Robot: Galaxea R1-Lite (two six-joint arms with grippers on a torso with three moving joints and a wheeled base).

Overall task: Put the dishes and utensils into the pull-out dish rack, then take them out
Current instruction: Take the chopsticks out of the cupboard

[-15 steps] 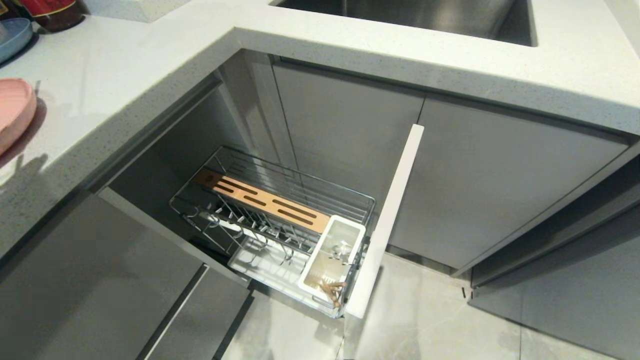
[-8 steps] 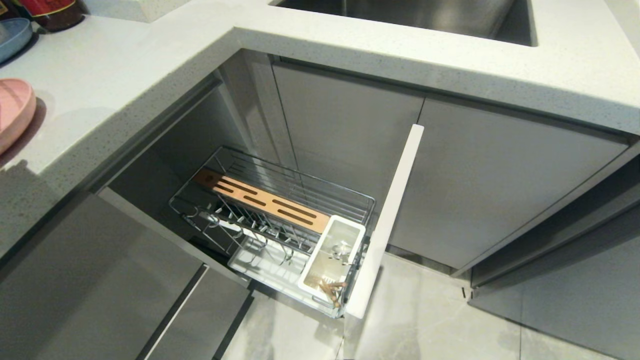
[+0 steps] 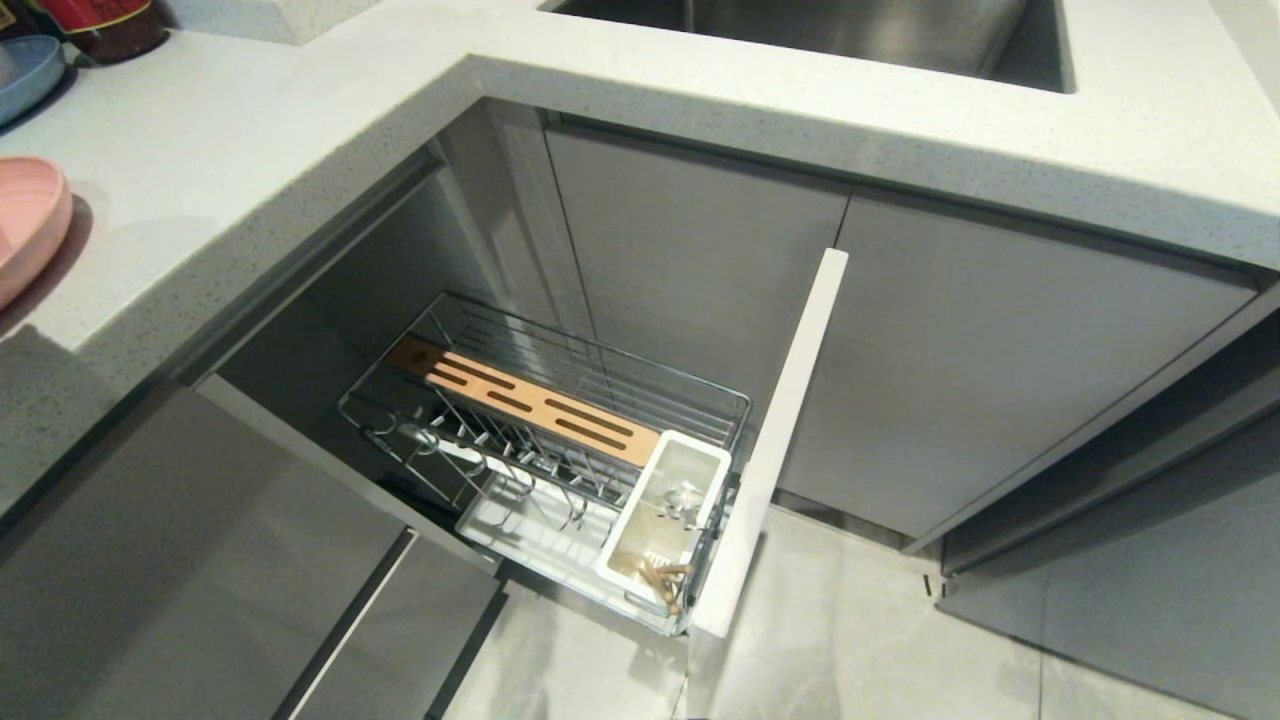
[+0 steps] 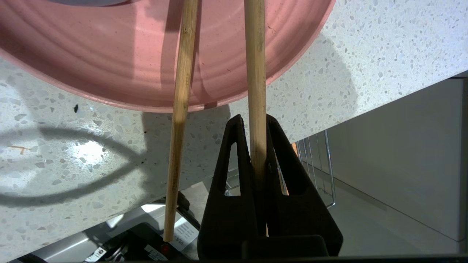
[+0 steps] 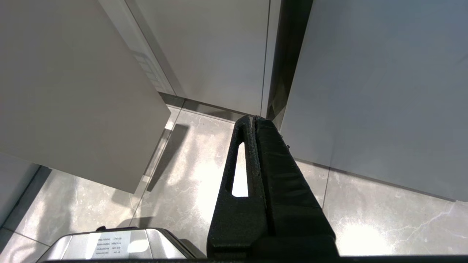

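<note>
left pincer (image 4: 252, 120) around one chopstick

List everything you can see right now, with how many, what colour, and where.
pink plate: one, pink, on the countertop
blue bowl: one, blue, countertop's far left corner
jar: one, red, beside the bowl
chopsticks: two, light wood, over the plate
dish rack: one, chrome wire, pulled out below the countertop
utensil box: one, white, rack's front end
countertop: one, speckled white
sink: one, steel, far side
left hand: black, shut on one chopstick
right hand: black, shut, above the floor
</note>
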